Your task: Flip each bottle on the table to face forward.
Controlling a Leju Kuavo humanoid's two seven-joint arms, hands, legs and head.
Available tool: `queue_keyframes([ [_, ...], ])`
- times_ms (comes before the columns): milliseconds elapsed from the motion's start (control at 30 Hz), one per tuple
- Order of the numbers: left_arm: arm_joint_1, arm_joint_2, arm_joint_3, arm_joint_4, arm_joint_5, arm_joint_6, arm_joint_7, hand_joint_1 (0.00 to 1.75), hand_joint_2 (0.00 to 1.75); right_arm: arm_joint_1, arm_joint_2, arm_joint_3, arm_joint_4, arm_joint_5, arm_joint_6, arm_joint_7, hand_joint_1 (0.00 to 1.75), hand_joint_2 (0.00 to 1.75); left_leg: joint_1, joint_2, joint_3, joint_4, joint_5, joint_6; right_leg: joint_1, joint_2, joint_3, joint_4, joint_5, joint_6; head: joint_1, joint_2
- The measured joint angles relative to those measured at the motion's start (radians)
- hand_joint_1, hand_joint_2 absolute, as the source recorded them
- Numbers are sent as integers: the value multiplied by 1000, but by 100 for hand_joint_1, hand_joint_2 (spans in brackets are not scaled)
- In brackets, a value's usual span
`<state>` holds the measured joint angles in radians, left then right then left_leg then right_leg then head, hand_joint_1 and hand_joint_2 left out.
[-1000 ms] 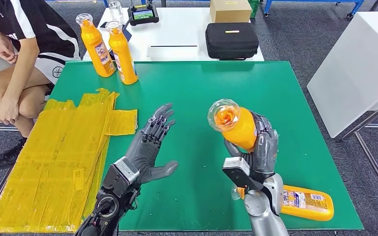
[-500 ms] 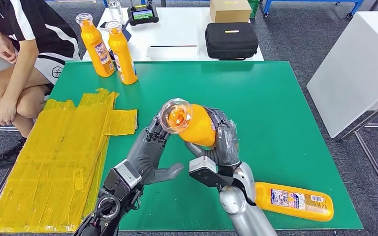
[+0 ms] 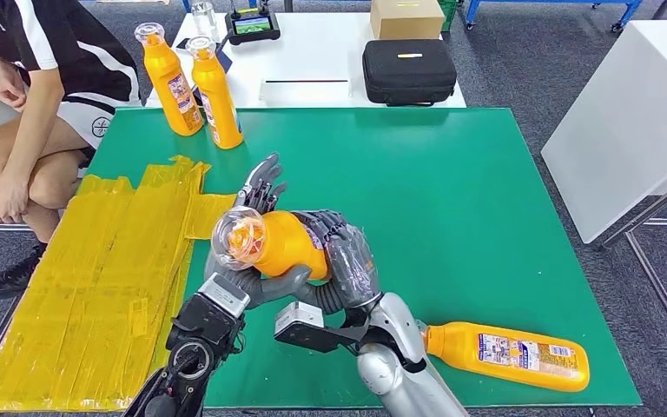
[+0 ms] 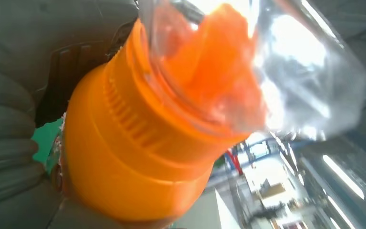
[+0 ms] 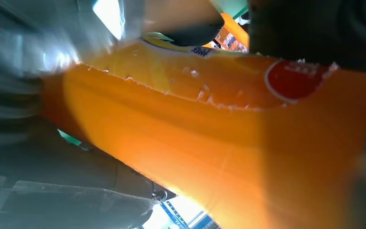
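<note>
Two bottles [image 3: 191, 87] upright at tabletop's far-left corner; right hand [image 3: 347, 261] grips third bottle [image 3: 282, 245], left hand [image 3: 256, 248] cupping it, grip unclear; fourth bottle [image 3: 508, 354] lies near front-right edge

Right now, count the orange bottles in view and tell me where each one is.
4. Two bottles stand upright at the green mat's far left corner. One is held between the right hand and left hand. One lies on its side near the front right edge.

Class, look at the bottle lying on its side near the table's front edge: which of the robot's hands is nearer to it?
Right. The right hand holds a raised bottle just beyond the lying bottle; the left hand sits farther off.
</note>
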<state>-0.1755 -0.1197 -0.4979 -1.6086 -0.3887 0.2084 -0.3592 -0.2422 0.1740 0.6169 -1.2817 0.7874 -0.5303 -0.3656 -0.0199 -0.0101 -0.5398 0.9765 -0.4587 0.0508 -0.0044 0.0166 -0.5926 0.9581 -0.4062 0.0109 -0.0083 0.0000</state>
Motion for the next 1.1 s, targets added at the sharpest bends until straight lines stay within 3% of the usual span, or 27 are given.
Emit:
queue_keyframes([
  [67,0,-1,3,5,-34,35,-3,8,175,-5,0,8,5,2,1,4,175,175,0,0,0,0,0,0,0,0,0,0,0,0,0,0],
  [200,0,-6,12,15,-53,71,-2,170,175,-16,0,17,13,2,4,14,175,175,0,0,0,0,0,0,0,0,0,0,0,0,0,0],
  [933,9,-13,35,49,-10,78,-29,175,175,-18,-2,16,32,-34,-19,-10,175,175,0,0,0,0,0,0,0,0,0,0,0,0,0,0],
  [967,11,-13,35,50,-6,79,-33,175,175,-16,-3,16,33,-37,-27,-15,168,175,0,0,0,0,0,0,0,0,0,0,0,0,0,0],
  [1100,13,-13,35,55,11,85,-40,175,175,-15,-6,20,40,-48,-56,-23,1,175,0,0,0,0,0,0,0,0,0,0,0,0,0,0],
])
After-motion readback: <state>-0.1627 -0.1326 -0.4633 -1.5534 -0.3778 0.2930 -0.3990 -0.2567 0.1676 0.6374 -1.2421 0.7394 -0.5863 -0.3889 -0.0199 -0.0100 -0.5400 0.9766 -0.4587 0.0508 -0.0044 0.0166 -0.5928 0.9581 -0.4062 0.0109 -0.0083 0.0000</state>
